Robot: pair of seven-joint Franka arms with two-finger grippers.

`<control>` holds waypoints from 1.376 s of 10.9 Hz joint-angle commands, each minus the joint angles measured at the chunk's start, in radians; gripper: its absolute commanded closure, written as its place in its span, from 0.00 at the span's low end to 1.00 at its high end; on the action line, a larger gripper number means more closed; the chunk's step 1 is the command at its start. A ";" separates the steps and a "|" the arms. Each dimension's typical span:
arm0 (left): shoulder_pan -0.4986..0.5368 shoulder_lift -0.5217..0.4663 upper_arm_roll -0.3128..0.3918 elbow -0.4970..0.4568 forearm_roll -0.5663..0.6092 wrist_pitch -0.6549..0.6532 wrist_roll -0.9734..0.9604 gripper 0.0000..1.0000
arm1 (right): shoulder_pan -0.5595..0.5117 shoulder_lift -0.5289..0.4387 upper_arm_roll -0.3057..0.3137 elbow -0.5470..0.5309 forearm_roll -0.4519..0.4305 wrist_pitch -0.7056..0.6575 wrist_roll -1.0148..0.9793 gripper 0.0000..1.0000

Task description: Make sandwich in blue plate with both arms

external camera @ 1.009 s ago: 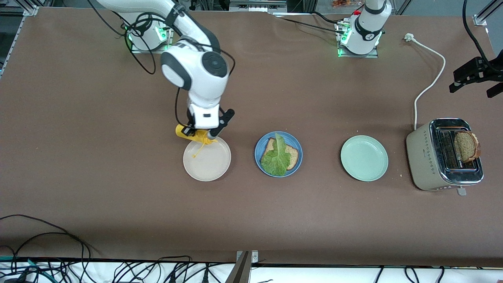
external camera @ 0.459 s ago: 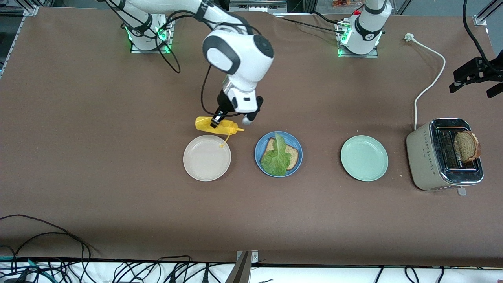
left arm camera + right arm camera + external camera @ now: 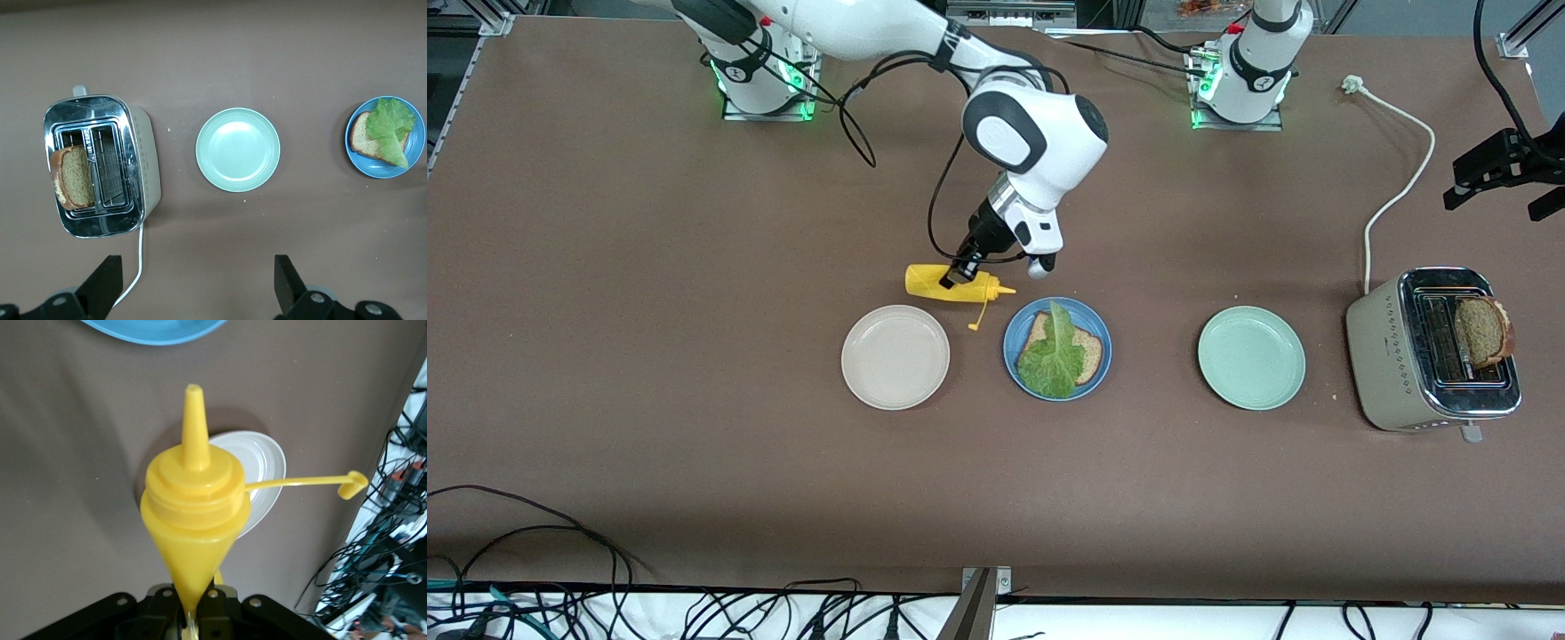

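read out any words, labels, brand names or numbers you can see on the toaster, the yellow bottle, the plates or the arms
No text can be read anywhere.
Toaster: rows of small marks on its side, too small to read.
Left arm's base: a small dark mark, too blurred to read.
Yellow squeeze bottle, in the shut right gripper: no label in view.
Blue plate, cream plate, green plate: plain.

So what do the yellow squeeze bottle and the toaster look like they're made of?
The yellow bottle, in the right gripper beside the blue plate, looks like soft matte plastic: uniform colour, moulded nozzle, thin bendy cap tether. The toaster looks like a cream, probably plastic or painted body with a polished metal top that reflects light.
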 commanded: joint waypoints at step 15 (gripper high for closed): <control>0.003 0.005 -0.001 0.022 -0.017 -0.018 -0.010 0.00 | 0.077 0.166 -0.150 0.127 -0.038 0.091 -0.157 1.00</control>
